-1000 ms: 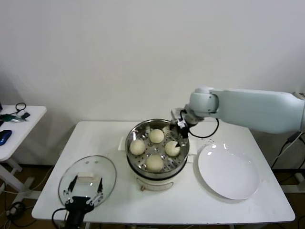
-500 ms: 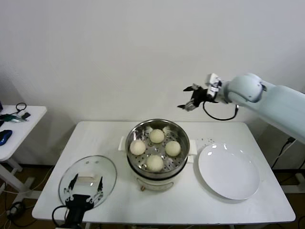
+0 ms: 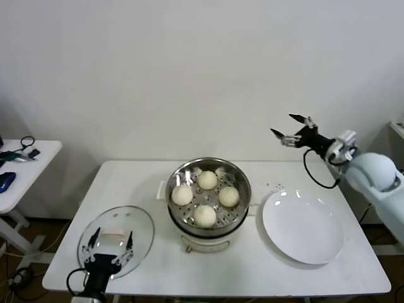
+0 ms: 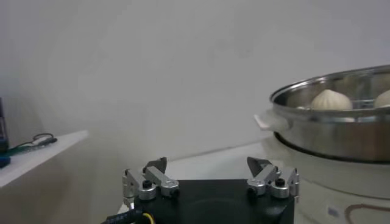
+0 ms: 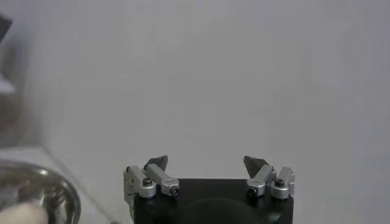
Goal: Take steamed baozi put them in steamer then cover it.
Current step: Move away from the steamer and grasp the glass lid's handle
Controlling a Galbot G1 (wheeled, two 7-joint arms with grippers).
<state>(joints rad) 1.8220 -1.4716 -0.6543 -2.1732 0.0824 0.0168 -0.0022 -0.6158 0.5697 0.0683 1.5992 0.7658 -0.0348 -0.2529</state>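
Note:
Several cream-white steamed baozi (image 3: 205, 215) lie in the shiny steamer (image 3: 175, 178) at the table's middle. The cover (image 3: 137, 221), a clear glass lid with a cream handle, lies flat on the table to the steamer's front left. My left gripper (image 3: 112, 240) hovers open over the cover's handle, holding nothing. My right gripper (image 3: 293, 130) is raised high, right of the steamer, open and empty. The left wrist view shows its open gripper (image 4: 208, 167), with the steamer (image 4: 341, 131) and a baozi (image 4: 329, 99) beyond. The right wrist view shows its open gripper (image 5: 206, 163) facing the wall.
A flat white plate (image 3: 303, 226) lies to the steamer's right, bare. A small side table (image 3: 28, 167) with cables stands off to the far left. A white wall runs behind the table.
My right arm rose out of the steamer and swung up and to the right, empty. The left gripper edged slightly further over the cover.

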